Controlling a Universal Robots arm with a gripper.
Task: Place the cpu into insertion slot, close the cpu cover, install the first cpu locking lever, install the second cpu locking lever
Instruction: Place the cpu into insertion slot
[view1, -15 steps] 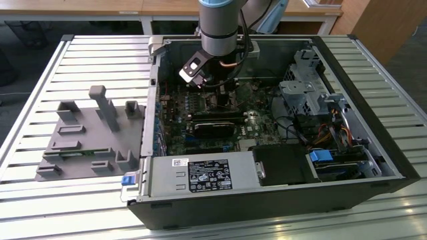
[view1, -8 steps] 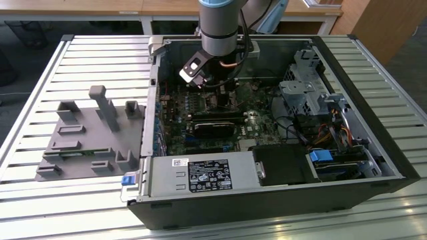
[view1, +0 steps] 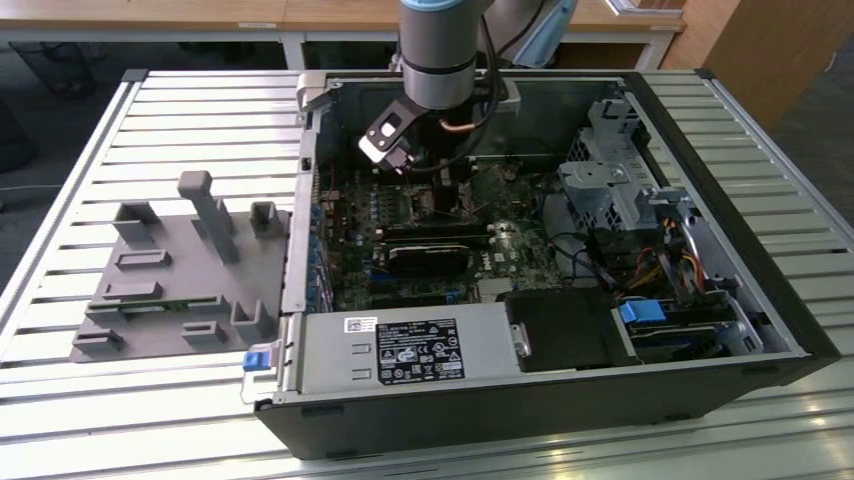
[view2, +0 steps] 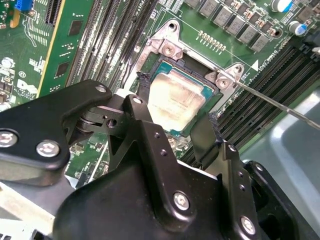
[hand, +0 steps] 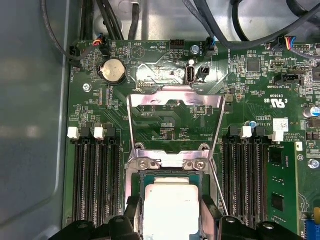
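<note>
The pincer (view2: 176, 106) is standing wide open, w/ its two black fingers (view2: 141, 95) around opposite edges of the cpu (view2: 175, 97), so it is not gripping the chip. The cpu is lying flat in the socket (view2: 167, 49) on the green mobo (hand: 250, 85), its dull silver top facing up. In the first wrist view the cpu (hand: 172, 202) is showing between the same finger tips, and the cpu cover (hand: 145, 98) is standing swung open past the socket's far side (its window is letting the board show through). A thin wire locking lever (view2: 280, 105) is sticking out sideways from one socket corner, not latched; black RAM slots (hand: 92, 175) are running along both sides of the socket. In the exterior view the grey arm (view1: 441, 50) is reaching straight down into the open black PC case (view1: 534, 410), which is lying on its side on the counter (view1: 134, 415), a slatted pale metal top. A grey plastic fixture (view1: 174, 270) w/ upright pegs is sitting on the slats toward the exterior view's left, just beside the case. Behind the counter, wooden desks (view1: 160, 15) are lining the back of the room, and a wooden cabinet (view1: 781, 50) is standing at the exterior view's right.
</note>
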